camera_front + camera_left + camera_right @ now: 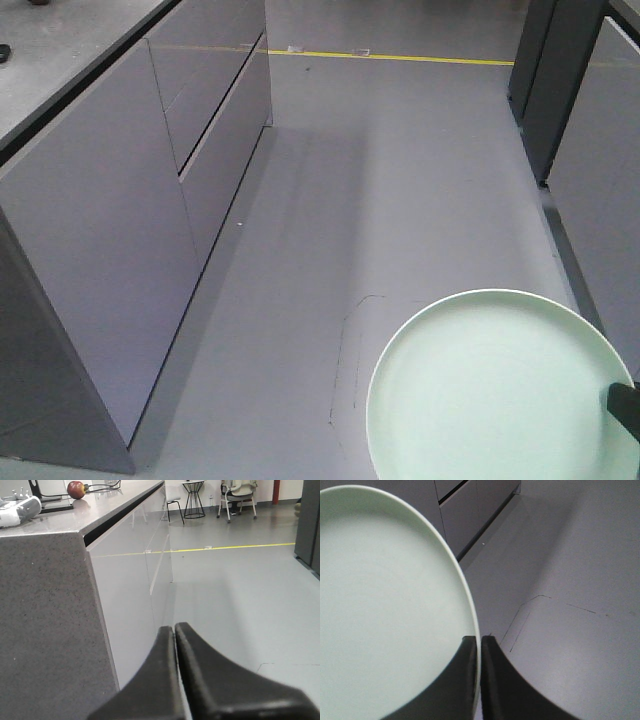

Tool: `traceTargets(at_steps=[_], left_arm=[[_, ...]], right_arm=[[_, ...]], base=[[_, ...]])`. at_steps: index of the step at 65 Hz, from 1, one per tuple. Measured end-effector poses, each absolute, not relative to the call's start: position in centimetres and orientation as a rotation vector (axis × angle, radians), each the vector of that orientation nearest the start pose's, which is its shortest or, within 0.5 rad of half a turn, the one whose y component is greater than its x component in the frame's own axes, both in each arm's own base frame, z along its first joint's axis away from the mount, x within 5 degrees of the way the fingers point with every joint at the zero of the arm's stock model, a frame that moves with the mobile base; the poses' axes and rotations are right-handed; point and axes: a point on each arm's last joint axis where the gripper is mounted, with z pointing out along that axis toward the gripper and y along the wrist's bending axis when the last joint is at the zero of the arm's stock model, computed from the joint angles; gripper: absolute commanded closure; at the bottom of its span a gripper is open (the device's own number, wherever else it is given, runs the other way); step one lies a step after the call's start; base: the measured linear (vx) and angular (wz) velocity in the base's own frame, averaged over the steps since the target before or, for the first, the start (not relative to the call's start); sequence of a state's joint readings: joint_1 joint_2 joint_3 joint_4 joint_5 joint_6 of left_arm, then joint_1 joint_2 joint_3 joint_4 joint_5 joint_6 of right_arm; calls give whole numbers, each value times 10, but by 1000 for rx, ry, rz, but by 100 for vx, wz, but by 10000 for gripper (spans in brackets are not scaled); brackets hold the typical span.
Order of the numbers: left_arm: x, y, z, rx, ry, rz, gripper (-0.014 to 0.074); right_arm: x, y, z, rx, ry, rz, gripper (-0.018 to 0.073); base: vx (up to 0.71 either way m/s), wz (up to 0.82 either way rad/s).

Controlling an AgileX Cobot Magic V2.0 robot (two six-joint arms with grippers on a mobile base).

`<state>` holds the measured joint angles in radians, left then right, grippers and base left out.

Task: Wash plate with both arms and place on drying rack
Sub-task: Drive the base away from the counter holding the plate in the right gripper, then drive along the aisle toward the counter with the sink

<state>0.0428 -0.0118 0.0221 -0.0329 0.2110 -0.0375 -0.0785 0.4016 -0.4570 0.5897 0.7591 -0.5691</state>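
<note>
Plate (pixel 500 390) held above the floor (pixel 400 180), rim pinched in the right end effector (pixel 479 641); left end effector (pixel 174 630) clenched, empty, beside the desk (pixel 45 605). Advisable: keep the plate level and the pinch firm, since a thin rim hold may slip.

Bright, even indoor light; the grey floor (pixel 420 170) shows a soft sheen and a faint shadow band beside the cabinet (pixel 110 240); the plate (pixel 385 605) is softly lit, dimmer toward its far rim; the left gripper (pixel 174 628) and right gripper (pixel 480 639), close to the lens, read near-black and soft-edged
</note>
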Motion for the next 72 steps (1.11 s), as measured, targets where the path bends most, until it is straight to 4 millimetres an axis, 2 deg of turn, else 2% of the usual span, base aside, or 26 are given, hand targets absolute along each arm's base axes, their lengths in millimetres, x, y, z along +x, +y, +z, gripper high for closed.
traceTargets(at_steps=[72], left_arm=[[56,2,187,-91,1702,-26,603]], right_arm=[[75,29,284,-275,2047,291,561]], base=[[25,0]])
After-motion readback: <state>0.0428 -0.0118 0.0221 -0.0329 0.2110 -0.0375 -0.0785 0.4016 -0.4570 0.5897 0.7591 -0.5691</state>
